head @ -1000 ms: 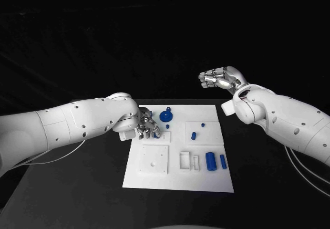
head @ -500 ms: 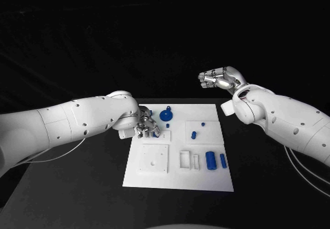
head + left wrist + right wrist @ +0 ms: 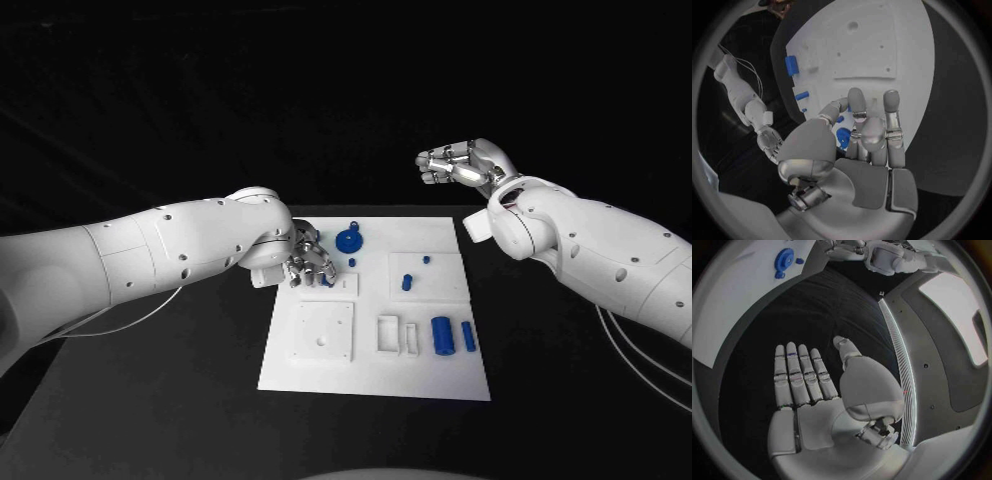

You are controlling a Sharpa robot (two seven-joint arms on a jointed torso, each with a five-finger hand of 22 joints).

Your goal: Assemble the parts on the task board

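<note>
The white task board [image 3: 433, 370] lies mid-table. My left hand [image 3: 307, 262] hovers low over its far-left corner, above a raised white square. There it pinches a small blue part [image 3: 329, 282] between thumb and finger, the part [image 3: 842, 136] showing in the gap beside the thumb [image 3: 811, 150]. A blue gear [image 3: 348, 241] and a short blue peg [image 3: 352, 263] sit just beside that hand. My right hand [image 3: 462, 165] is raised beyond the board's far-right corner, empty, its fingers [image 3: 798, 375] straight and the thumb apart.
Two blue cylinders [image 3: 441, 336] lie side by side near the board's right edge, next to white slots [image 3: 389, 335]. Another blue peg [image 3: 405, 283] rests on the right square. A white plate with holes [image 3: 325, 333] sits at front left. Black table surrounds the board.
My left hand has stayed over the far-left square, and the small blue part still shows at its fingertips. The right arm has stayed still.
</note>
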